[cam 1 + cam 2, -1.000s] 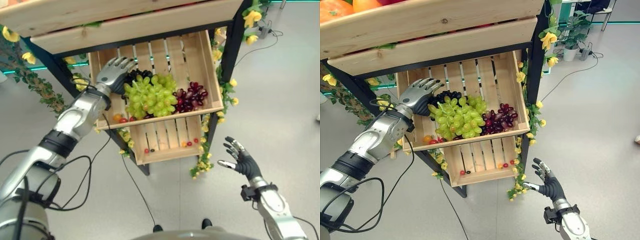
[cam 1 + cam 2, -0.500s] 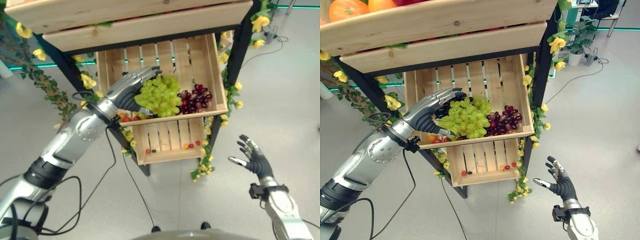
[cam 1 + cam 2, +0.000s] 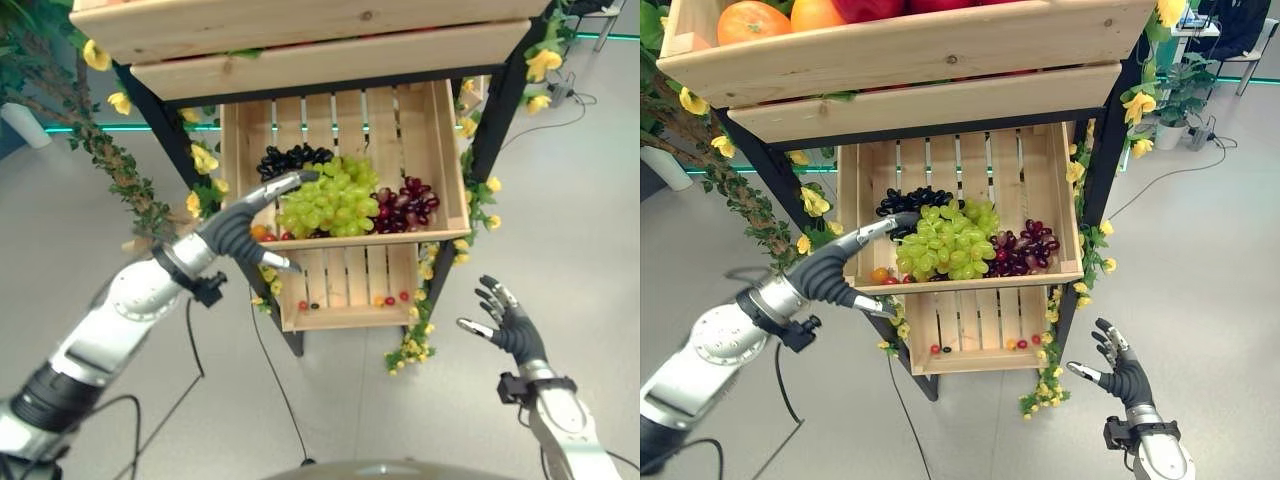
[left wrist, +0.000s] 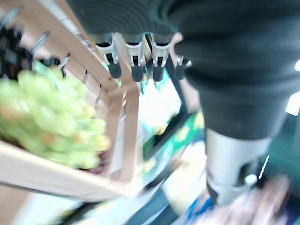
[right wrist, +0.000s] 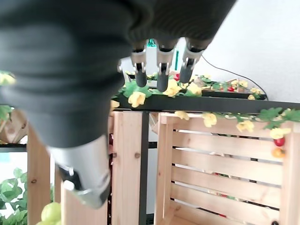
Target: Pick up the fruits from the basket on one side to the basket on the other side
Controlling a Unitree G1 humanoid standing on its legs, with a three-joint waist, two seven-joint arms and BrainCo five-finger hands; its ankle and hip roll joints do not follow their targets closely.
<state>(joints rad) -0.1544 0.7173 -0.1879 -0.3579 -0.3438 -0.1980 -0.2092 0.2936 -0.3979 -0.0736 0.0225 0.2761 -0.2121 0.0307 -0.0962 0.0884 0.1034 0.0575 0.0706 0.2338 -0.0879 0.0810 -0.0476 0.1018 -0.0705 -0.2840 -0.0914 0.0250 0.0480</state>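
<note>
1. Left hand (image 3: 830,272) reaches toward the near-left corner of the middle wooden crate (image 3: 1065,210), fingers straight and spread, holding nothing, its fingertips (image 3: 908,217) at the edge of the fruit pile.
2. Green grapes (image 3: 945,242) lie heaped in the crate's centre, with black grapes (image 3: 910,199) behind them to the far left and red grapes (image 3: 1025,248) just beside them on the right.
3. Small tomatoes (image 3: 880,275) sit at the crate's near-left corner.
4. Right hand (image 3: 1120,375) hangs low on the right, well apart from the stand, fingers relaxed and empty.
5. Oranges (image 3: 752,20) fill the top crate (image 3: 940,40) at far left.
</note>
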